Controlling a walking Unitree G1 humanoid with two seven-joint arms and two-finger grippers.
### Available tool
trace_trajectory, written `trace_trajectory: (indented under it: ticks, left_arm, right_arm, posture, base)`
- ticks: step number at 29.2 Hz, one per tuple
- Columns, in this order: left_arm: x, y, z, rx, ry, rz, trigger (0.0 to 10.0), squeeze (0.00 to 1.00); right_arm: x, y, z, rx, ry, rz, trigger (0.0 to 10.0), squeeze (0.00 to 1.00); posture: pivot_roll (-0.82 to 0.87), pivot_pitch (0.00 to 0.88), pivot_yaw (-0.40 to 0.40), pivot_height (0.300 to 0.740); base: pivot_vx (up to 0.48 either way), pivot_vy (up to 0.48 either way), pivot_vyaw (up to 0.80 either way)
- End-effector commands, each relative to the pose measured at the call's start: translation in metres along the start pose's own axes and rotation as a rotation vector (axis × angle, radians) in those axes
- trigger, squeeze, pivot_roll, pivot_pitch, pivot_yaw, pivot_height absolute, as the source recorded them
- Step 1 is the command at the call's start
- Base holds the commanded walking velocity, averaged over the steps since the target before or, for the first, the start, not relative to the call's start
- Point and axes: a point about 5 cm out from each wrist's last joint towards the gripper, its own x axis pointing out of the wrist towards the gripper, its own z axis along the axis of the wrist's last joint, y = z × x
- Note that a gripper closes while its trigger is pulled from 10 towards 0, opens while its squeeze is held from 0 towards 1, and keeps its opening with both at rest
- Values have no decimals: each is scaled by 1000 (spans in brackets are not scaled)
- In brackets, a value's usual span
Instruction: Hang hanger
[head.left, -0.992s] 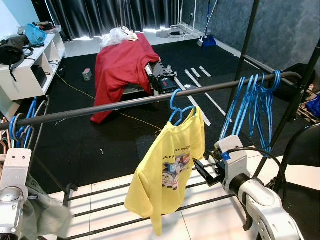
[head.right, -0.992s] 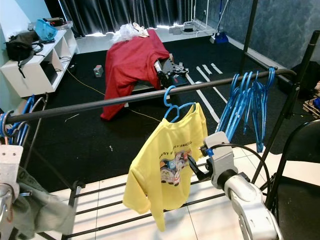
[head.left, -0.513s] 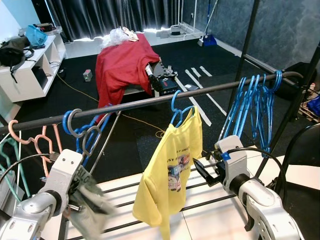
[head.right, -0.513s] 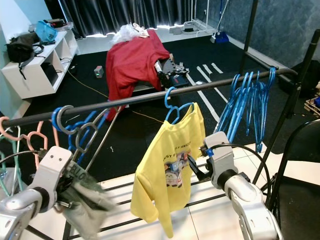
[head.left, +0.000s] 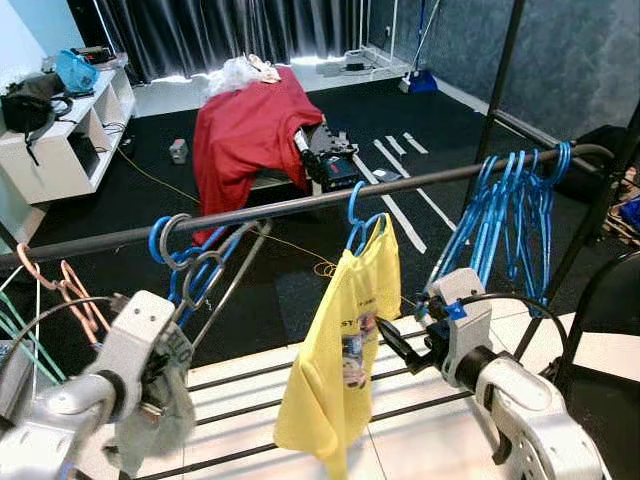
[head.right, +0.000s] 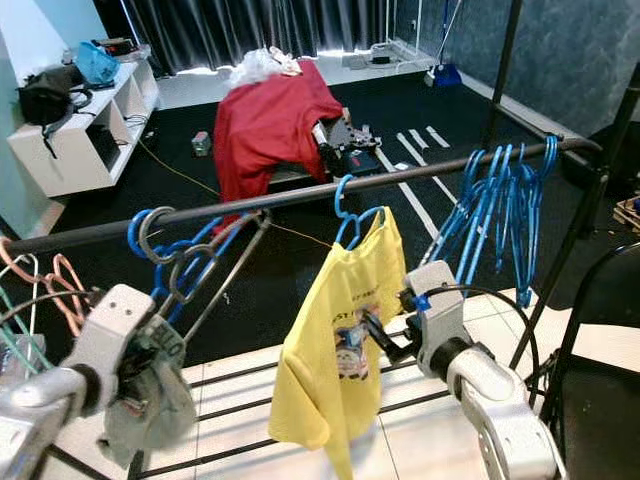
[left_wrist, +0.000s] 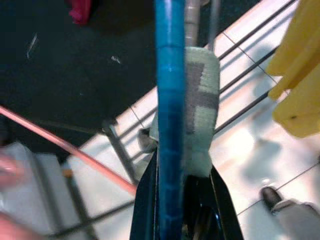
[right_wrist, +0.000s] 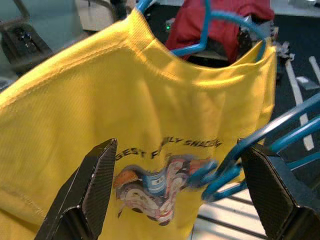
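A dark rail (head.left: 300, 203) crosses in front of me. My left gripper (head.left: 168, 362) is below its left part, shut on a blue hanger (left_wrist: 170, 100) that carries a grey-green garment (head.left: 155, 415). Blue and silver hooks (head.left: 178, 245) crowd the rail just above it; I cannot tell whether the held hanger's hook rests there. A yellow T-shirt (head.left: 340, 360) hangs mid-rail on another blue hanger (head.left: 360, 218), turned nearly edge-on. My right gripper (right_wrist: 177, 150) is open, its fingers (right_wrist: 95, 182) spread wide and facing the shirt's printed front from close by.
Several empty blue hangers (head.left: 510, 210) hang at the rail's right end and pink ones (head.left: 65, 295) at the left. A black chair (head.left: 610, 300) stands at the right. Low rack bars (head.left: 250, 375) cross the white floor. A red-draped object (head.left: 250, 125) and white shelf (head.left: 55, 135) sit farther off.
My left arm has moved right with the hanger and grey-green garment, along the rail. The yellow T-shirt has swung more edge-on. The view has shifted slightly.
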Motion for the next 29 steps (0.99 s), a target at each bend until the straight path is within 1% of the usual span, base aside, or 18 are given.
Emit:
trace_trajectory:
  ticks: [1,2,4,5,7,9,14,16,17,18,19,20,21,24,25,27,28,29]
  left_arm:
    - [-6,13,1,13,-24,20,3686,0]
    - [-12,22,0,17,-46,20,3686,0]
    - [-12,22,0,17,-46,20,3686,0]
    - [-20,29,-1,0,-74,7,5294,0]
    - [-31,43,-8,-40,-102,37,6745,0]
    - [-31,43,-8,-40,-102,37,6745,0]
    - [-35,27,-15,-91,-126,-80,6745,0]
    - [-37,5,-22,-95,-126,-234,6784,0]
    - [-39,-5,-26,-95,-132,-304,7608,0]
    - [-39,-5,-26,-95,-132,-304,7608,0]
    - [-42,-16,-29,-93,-137,-382,7490,0]
    - [-42,-16,-29,-93,-137,-382,7490,0]
    - [-46,-24,-30,-100,-159,-448,8549,0]
    - [-49,-28,-29,-120,-189,-489,8549,0]
    - [-52,-27,-24,-146,-244,-506,9176,0]
    - [-56,-8,-5,-196,-391,-432,9490,0]
    - [-56,-8,-5,-196,-391,-432,9490,0]
    - [-57,0,2,-213,-439,-394,9490,0]
  right_arm:
    - [-1,-1,2,11,-6,8,10000,0]
    - [-1,-2,2,8,-5,6,10000,0]
    - [-1,-2,2,8,-5,6,10000,0]
    - [-1,-2,1,7,-5,4,10000,0]
    - [0,0,0,8,-2,7,10000,0]
    - [0,0,0,8,-2,7,10000,0]
    - [0,3,-3,5,11,25,10000,0]
    - [0,4,-4,4,18,33,10000,0]
    - [0,4,-5,2,22,35,10000,0]
    - [0,4,-5,2,22,35,10000,0]
    - [-1,4,-6,2,26,33,10000,0]
    - [-1,4,-6,2,26,33,10000,0]
    - [-2,3,-7,1,29,31,10000,0]
    - [-3,3,-7,2,32,29,10000,0]
    - [-3,4,-8,3,34,28,10000,0]
    - [-3,4,-8,3,32,28,10000,0]
    - [-3,4,-8,3,32,28,10000,0]
    - [-2,4,-7,3,31,28,10000,0]
  posture:
    - [-148,18,80,740]
    - [-143,15,81,740]
    - [-143,15,81,740]
    - [-143,15,81,740]
    - [-136,17,79,740]
    - [-136,17,79,740]
    - [-136,17,79,740]
    - [-133,18,81,740]
    - [-134,19,84,740]
    - [-134,19,84,740]
    - [-134,19,84,740]
    - [-134,19,84,740]
    - [-136,20,87,740]
    - [-137,22,89,740]
    - [-137,21,88,740]
    - [-135,20,86,740]
    - [-135,20,86,740]
    - [-135,20,86,740]
  base:
    - [0,0,0]
    - [0,0,0]
    - [0,0,0]
    - [0,0,0]
    - [0,0,0]
    - [0,0,0]
    - [0,0,0]
    - [0,0,0]
    - [0,0,0]
    - [0,0,0]
    - [0,0,0]
    - [0,0,0]
    - [0,0,0]
    - [0,0,0]
    - [0,0,0]
    - [0,0,0]
    - [0,0,0]
    - [0,0,0]
